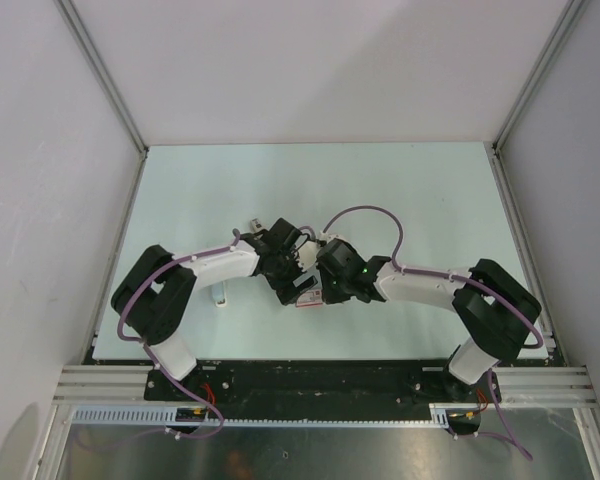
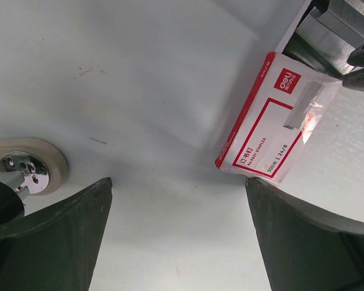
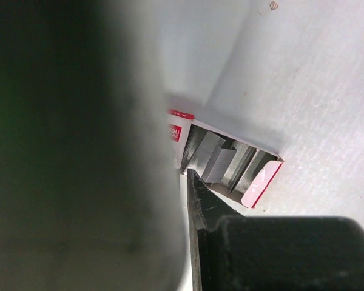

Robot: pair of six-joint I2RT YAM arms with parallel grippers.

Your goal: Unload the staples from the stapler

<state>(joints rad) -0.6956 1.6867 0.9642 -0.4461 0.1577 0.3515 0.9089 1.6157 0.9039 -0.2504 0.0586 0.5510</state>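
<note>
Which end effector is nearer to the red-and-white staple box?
Right. The right end effector has a fingertip at the staple box's open end, beside the staples. The left end effector hangs open alongside, the box's closed end just beyond one finger.

Staple strips (image 3: pixel 221 160) in box (image 2: pixel 264 130) on table (image 2: pixel 139 73)

Stapler: can't pick it out for sure in any view. Top view is too crowded where the arms meet, and the wrist views are blurred or cropped. Staples (image 2: pixel 330 27): silvery strips packed side by side inside a red+white box (image 2: pixel 261 139) lying flat on the tabletop (image 2: pixel 139 73), printed face up, end flap (image 3: pixel 258 185) open. In the rt wrist view a couple of strips sit askew above the rest.
</note>
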